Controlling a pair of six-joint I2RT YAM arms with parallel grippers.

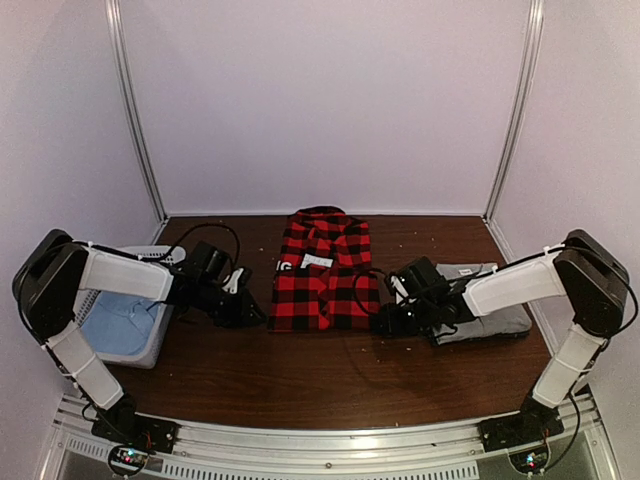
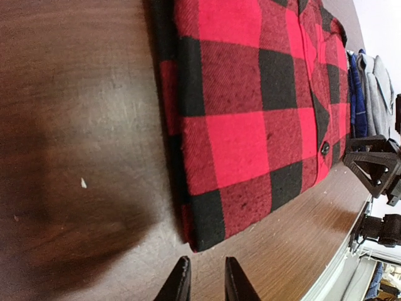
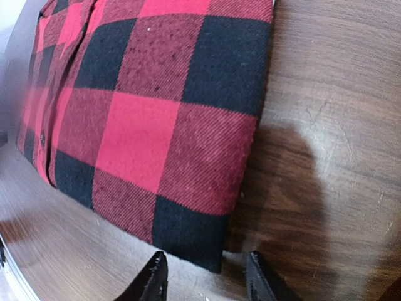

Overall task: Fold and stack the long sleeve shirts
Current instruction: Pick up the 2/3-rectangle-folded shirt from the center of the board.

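Note:
A red-and-black check flannel shirt point(image 1: 322, 275) lies folded flat in the middle of the brown table point(image 1: 330, 380). A grey shirt point(image 1: 500, 318) lies folded at the right, partly under my right arm. My left gripper point(image 1: 255, 314) is low at the flannel's near left corner point(image 2: 203, 235); its fingers point(image 2: 207, 279) stand slightly apart with only bare table between them. My right gripper point(image 1: 383, 322) is at the near right corner, open, its fingertips point(image 3: 207, 279) straddling the black corner square of the flannel point(image 3: 194, 241) just short of it.
A white basket point(image 1: 150, 352) holding light blue cloth point(image 1: 115, 322) stands at the left edge beside my left arm. The grey shirt point(image 2: 378, 88) and my right gripper point(image 2: 373, 164) show beyond the flannel in the left wrist view. Pale walls close in the table.

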